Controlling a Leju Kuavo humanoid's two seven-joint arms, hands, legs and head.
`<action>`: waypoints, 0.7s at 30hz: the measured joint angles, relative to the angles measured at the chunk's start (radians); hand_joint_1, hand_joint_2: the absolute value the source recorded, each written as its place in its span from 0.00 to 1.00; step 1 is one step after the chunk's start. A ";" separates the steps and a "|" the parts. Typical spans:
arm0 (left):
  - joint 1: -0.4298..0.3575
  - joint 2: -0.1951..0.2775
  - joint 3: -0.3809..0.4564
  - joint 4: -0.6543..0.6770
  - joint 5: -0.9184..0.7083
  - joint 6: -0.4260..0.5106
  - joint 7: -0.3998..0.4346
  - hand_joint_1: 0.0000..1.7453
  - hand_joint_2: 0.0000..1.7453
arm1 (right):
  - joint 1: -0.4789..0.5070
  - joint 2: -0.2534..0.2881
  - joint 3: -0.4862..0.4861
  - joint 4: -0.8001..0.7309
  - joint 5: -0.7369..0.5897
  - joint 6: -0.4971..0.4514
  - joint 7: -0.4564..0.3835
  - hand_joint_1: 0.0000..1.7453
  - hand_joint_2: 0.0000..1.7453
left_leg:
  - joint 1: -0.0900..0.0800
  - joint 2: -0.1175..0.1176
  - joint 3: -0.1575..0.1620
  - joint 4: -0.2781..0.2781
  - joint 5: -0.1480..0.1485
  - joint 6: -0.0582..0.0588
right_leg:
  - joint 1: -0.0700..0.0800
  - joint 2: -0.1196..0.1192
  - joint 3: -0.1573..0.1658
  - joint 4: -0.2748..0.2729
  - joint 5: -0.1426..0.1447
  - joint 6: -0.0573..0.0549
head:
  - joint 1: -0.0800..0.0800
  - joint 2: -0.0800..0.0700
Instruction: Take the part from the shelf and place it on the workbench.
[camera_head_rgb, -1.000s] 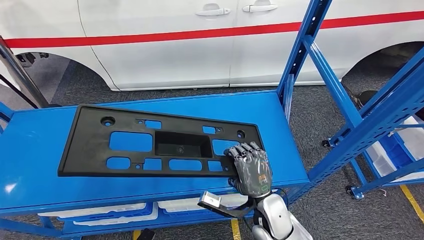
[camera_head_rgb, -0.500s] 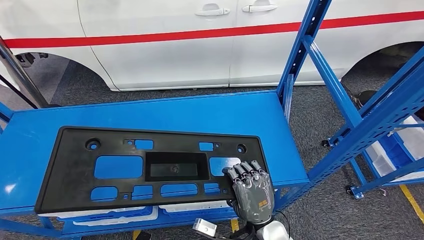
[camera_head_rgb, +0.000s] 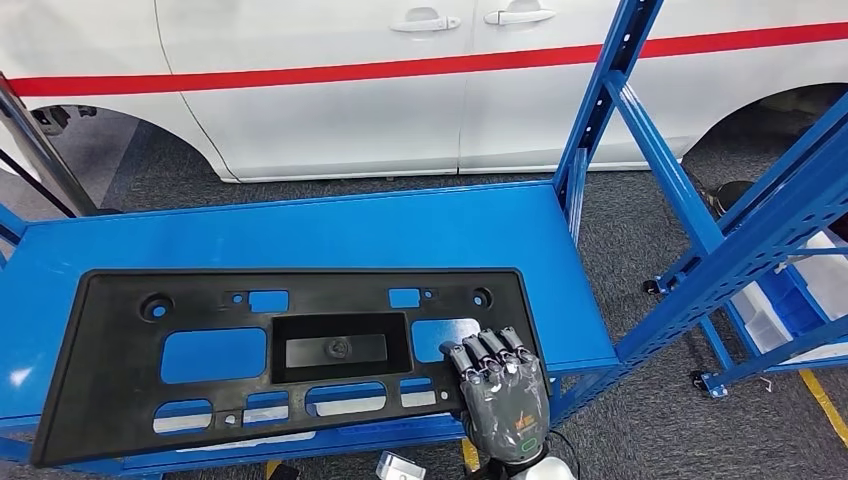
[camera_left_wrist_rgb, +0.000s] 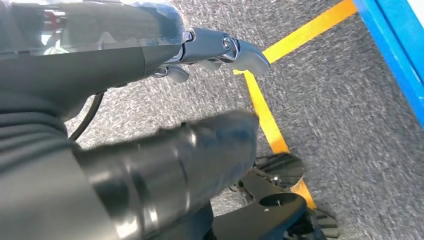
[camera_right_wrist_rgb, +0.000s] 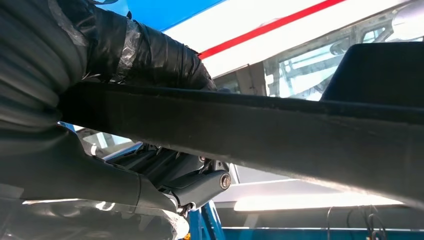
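Note:
The part, a long black plastic panel (camera_head_rgb: 330, 297) with several cut-outs, is held up above the blue shelf top (camera_head_rgb: 330, 230). Its near edge overhangs the shelf's front. My right hand (camera_head_rgb: 503, 395) grips the panel's near right corner, fingers on top. In the right wrist view the panel's edge (camera_right_wrist_rgb: 280, 120) runs between the taped thumb and the fingers of the right hand (camera_right_wrist_rgb: 75, 165). My left hand (camera_left_wrist_rgb: 100, 75) hangs over the grey carpet with its thumb (camera_left_wrist_rgb: 200, 145) apart from the fingers, holding nothing.
A white car (camera_head_rgb: 400, 70) with a red stripe stands just behind the shelf. A blue upright post (camera_head_rgb: 600, 110) rises at the shelf's far right corner. Another blue rack (camera_head_rgb: 770, 230) holding white bins (camera_head_rgb: 780, 300) stands to the right. A yellow line (camera_left_wrist_rgb: 265, 115) marks the carpet.
The panel has been lifted and drawn toward me, squared up with the shelf, and its near edge now overhangs the front. My right hand drew back with it.

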 joint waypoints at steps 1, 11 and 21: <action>0.000 0.000 0.000 0.000 0.000 -0.002 -0.003 0.00 1.00 | 0.001 0.000 0.000 -0.004 0.000 0.000 -0.005 1.00 1.00 | 0.000 0.000 0.000 0.000 0.000 0.000 | 0.000 0.000 0.000 0.000 0.000 0.000 | 0.000 0.000; 0.000 0.000 0.005 0.000 0.008 -0.008 -0.008 0.00 1.00 | 0.001 0.000 0.000 -0.015 0.000 0.000 -0.013 1.00 1.00 | 0.000 0.000 0.000 0.000 0.000 0.000 | 0.000 0.000 0.000 0.000 0.000 0.000 | 0.000 0.000; 0.000 0.000 0.021 0.000 -0.005 0.073 0.059 0.00 1.00 | 0.000 0.000 0.007 0.012 0.003 0.000 0.051 1.00 1.00 | 0.000 0.000 0.000 0.000 0.000 0.000 | 0.000 0.000 0.000 0.000 0.000 0.000 | 0.000 0.000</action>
